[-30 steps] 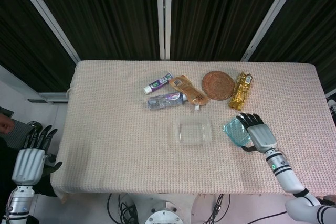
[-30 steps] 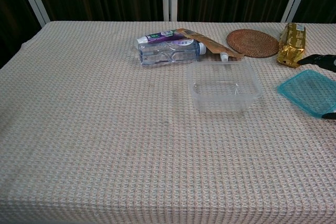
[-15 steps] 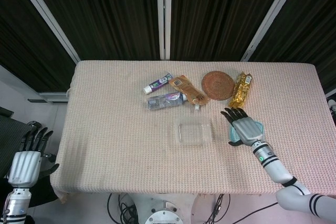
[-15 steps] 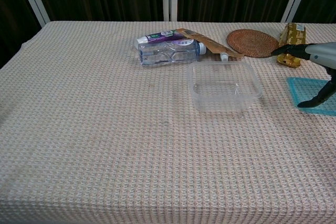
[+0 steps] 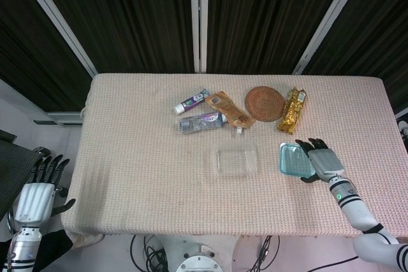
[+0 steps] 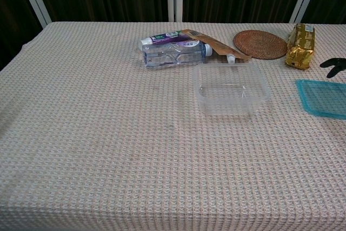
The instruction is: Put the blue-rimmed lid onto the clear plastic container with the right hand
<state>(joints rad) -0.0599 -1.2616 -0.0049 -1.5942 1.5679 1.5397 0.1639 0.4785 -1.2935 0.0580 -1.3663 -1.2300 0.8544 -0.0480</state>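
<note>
The clear plastic container [image 5: 235, 160] [image 6: 231, 91] stands open in the middle of the table. The blue-rimmed lid [image 5: 295, 159] [image 6: 324, 97] lies flat on the cloth to its right, a short gap away. My right hand [image 5: 324, 162] is at the lid's right edge with its fingers spread. In the chest view only dark fingertips [image 6: 334, 64] show, above the lid's far side. I see nothing held in it. My left hand [image 5: 37, 192] hangs off the table's left front corner, fingers apart and empty.
Behind the container lie a water bottle [image 6: 174, 53], a purple tube [image 6: 162, 39] and an orange pouch [image 6: 208, 42]. A woven coaster [image 6: 260, 44] and a gold snack pack [image 6: 300, 45] sit at the back right. The table's right edge is near the hand.
The right hand, which lay over the lid half a second ago, has drawn back to the lid's right side. The lid, tilted a second ago, now lies flat.
</note>
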